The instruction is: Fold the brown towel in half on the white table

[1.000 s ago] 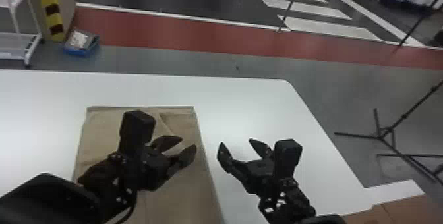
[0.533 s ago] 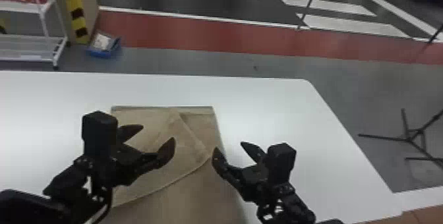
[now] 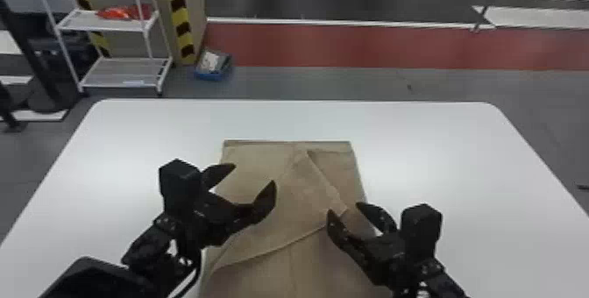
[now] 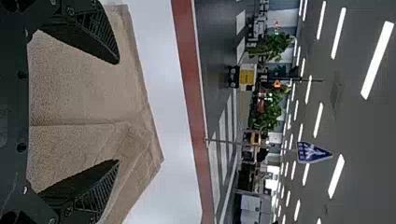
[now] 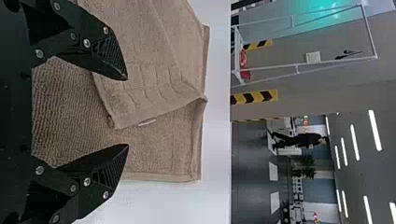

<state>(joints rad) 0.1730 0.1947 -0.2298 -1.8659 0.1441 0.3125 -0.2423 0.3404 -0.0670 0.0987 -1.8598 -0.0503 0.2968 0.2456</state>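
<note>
head view: l arm (image 3: 101,277) & r arm (image 3: 445,282) both in from bottom edge, angled fwd & inward. l claw (image 3: 255,174) open, tips pointing fwd & to the r; r claw (image 3: 345,207) open too, tips fwd & to the l. claws apart, not touching. wrist views: l claw (image 4: 118,112) fingers wide apart, r claw (image 5: 127,112) same.
</note>
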